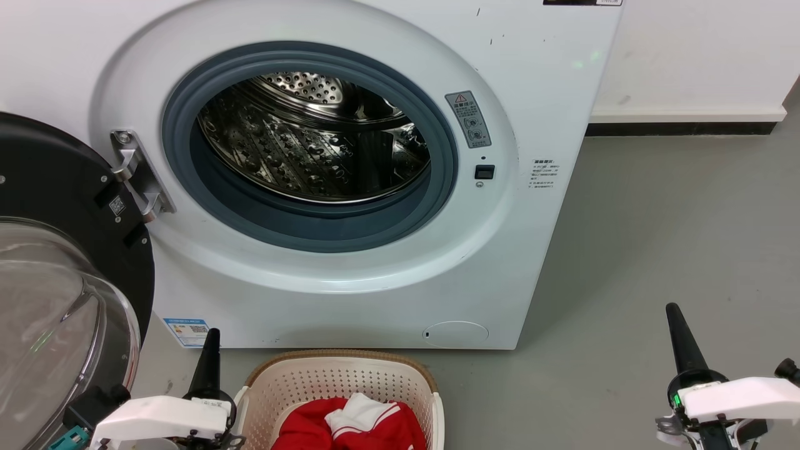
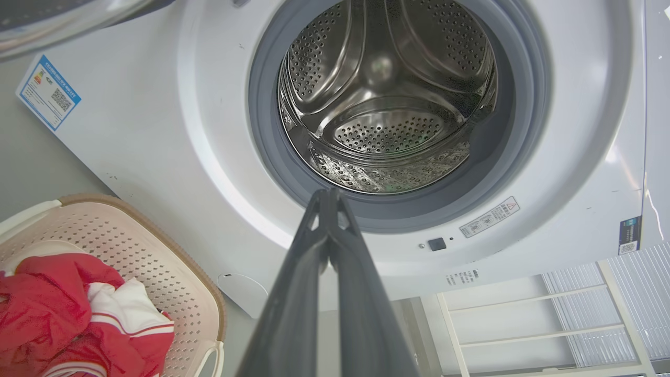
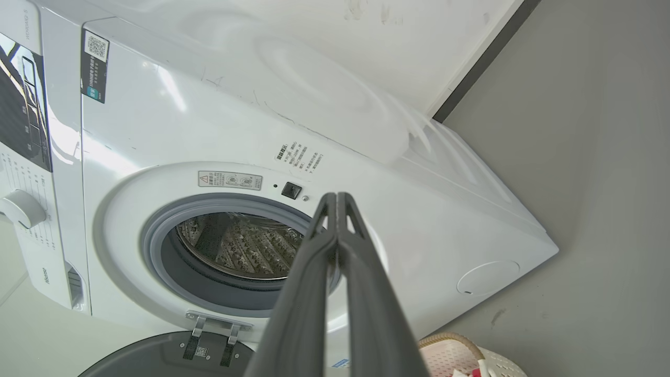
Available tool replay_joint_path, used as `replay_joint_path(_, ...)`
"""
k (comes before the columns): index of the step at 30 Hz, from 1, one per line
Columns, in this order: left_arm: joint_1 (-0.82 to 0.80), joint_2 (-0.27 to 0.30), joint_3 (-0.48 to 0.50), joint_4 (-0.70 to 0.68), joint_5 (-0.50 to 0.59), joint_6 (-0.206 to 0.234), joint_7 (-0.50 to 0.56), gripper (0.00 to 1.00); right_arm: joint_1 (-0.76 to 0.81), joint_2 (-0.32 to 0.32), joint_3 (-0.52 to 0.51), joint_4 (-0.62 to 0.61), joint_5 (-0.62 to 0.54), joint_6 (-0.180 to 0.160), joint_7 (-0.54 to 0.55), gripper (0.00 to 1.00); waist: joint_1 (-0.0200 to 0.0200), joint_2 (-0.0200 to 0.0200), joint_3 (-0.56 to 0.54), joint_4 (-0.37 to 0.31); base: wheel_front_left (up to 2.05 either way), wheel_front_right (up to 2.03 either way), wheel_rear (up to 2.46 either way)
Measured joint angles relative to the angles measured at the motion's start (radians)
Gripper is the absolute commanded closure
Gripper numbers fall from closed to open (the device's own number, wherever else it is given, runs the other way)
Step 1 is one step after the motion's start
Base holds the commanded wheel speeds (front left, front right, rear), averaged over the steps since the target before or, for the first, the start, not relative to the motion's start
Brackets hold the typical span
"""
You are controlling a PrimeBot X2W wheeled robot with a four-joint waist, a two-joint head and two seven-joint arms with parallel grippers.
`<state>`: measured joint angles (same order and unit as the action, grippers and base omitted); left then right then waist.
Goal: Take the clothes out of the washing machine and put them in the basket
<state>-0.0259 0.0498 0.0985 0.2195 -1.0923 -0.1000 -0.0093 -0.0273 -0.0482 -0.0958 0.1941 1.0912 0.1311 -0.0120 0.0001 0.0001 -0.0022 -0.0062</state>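
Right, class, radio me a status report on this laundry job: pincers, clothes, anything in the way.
Left pincer shut, empty; right pincer shut, empty. Red clothes in basket; drum holds no clothes. Door swung open, nothing blocking.

The head view's bottom edge cuts off the basket [image 1: 340,356] and the clothes [image 1: 312,430] inside.

- The head camera is looking forward and down at the washing machine [image 1: 350,300] from a little way back.
- The left wrist camera is peering past the left gripper [image 2: 327,192] into the drum [image 2: 387,131], nearer.
- The right wrist camera is looking beyond the right gripper [image 3: 336,196], rolled sideways; all three are sharing the porthole [image 3: 157,256].
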Motion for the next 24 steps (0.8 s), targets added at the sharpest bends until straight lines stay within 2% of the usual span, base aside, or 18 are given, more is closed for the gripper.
replay_joint_path(24,-0.039,0.0,0.006,0.012,-0.24,-0.014,0.06,1.0,-0.035,0.0,-0.008,0.023,0.241,0.0,0.058,1.0,0.0,0.0,0.002,0.002,0.0,0.0,0.0)
